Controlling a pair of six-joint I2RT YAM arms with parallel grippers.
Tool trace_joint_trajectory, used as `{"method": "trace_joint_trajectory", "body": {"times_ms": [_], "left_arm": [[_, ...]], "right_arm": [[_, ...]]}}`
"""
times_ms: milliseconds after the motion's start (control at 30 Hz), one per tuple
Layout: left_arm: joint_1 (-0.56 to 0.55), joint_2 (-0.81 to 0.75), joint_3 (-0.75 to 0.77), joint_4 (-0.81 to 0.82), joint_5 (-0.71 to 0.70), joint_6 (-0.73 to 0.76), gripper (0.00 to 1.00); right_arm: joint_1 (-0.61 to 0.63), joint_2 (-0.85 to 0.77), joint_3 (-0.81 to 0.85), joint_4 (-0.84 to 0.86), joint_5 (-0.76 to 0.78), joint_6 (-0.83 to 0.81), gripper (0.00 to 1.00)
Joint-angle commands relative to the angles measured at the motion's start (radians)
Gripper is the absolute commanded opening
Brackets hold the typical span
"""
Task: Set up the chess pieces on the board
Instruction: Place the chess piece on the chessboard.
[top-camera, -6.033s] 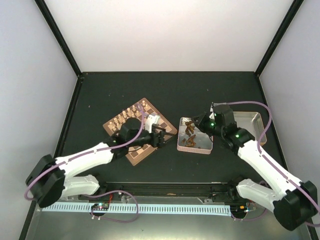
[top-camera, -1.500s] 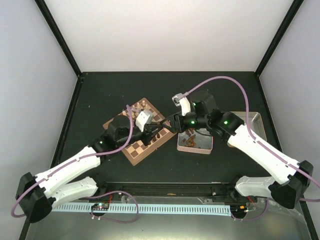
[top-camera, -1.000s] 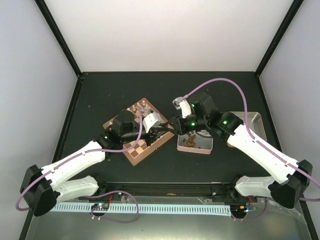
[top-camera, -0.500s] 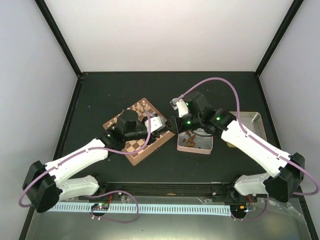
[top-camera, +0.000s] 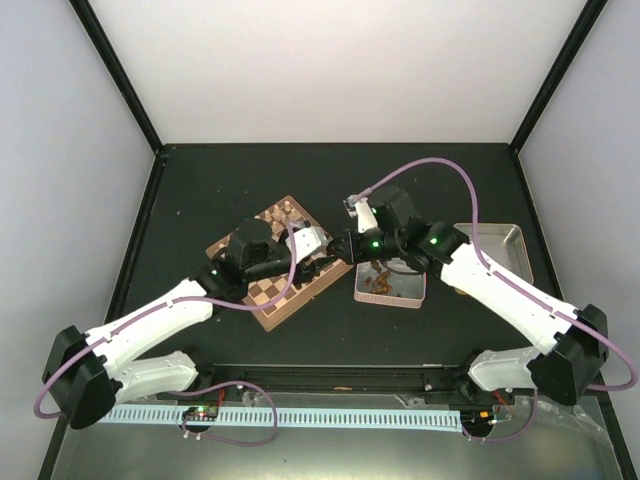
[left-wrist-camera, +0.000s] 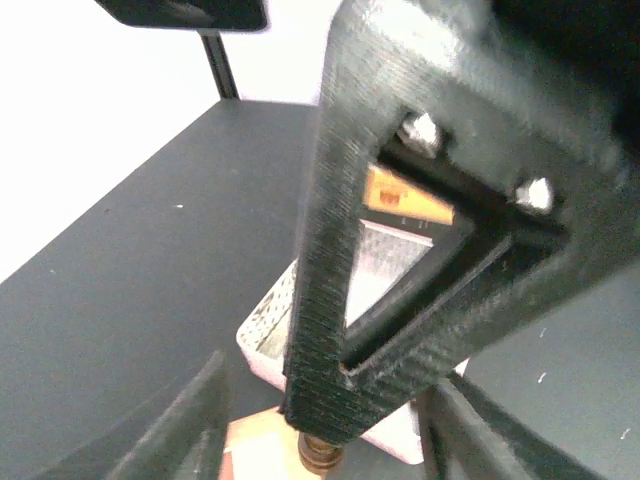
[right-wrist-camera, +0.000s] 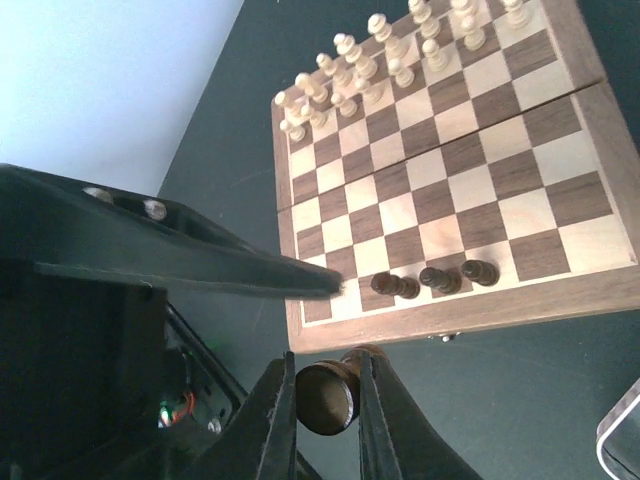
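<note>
Handed the dark chess piece (right-wrist-camera: 324, 402) over in mid-air, just beside the board (right-wrist-camera: 520, 303). Clamped it in the right claw (right-wrist-camera: 325, 368); spread the left claw (left-wrist-camera: 325, 435) apart, letting go. Counted only three dark pieces (right-wrist-camera: 440, 279) on squares, so plenty left to place.

Robot lab test cell: white wall panels (top-camera: 330, 60), black frame posts (top-camera: 120, 75), dark tabletop (top-camera: 250, 175).
</note>
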Motion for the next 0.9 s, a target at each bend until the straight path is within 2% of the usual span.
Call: {"method": "trace_joint_trajectory", "body": {"times_ms": [0, 133, 167, 367, 500, 633, 767, 867], "left_arm": [[-0.002, -0.053, -0.025, 0.134, -0.034, -0.111, 0.62], [0.010, -0.098, -0.102, 0.227, -0.034, -0.256, 0.80], [0.013, -0.109, -0.114, 0.252, -0.028, -0.332, 0.83], [0.027, -0.176, -0.122, 0.394, 0.010, -0.770, 0.87], [0.038, -0.218, -0.131, 0.435, -0.054, -1.060, 0.88], [0.052, -0.201, -0.129, 0.473, -0.022, -1.300, 0.86], [0.055, -0.143, -0.155, 0.672, 0.076, -1.496, 0.76], [0.060, -0.095, -0.170, 0.835, 0.118, -1.603, 0.65]], "right_arm": [[-0.032, -0.089, -0.084, 0.164, 0.056, 0.102, 0.07], [-0.096, -0.167, -0.177, 0.319, 0.004, 0.161, 0.08], [-0.104, -0.181, -0.188, 0.345, -0.014, 0.164, 0.08], [-0.143, -0.263, -0.250, 0.503, -0.154, 0.217, 0.08], [-0.149, -0.303, -0.285, 0.634, -0.239, 0.280, 0.09], [-0.151, -0.312, -0.314, 0.792, -0.337, 0.359, 0.09], [-0.149, -0.303, -0.334, 0.912, -0.406, 0.422, 0.09], [-0.150, -0.295, -0.339, 0.957, -0.432, 0.442, 0.09]]}}
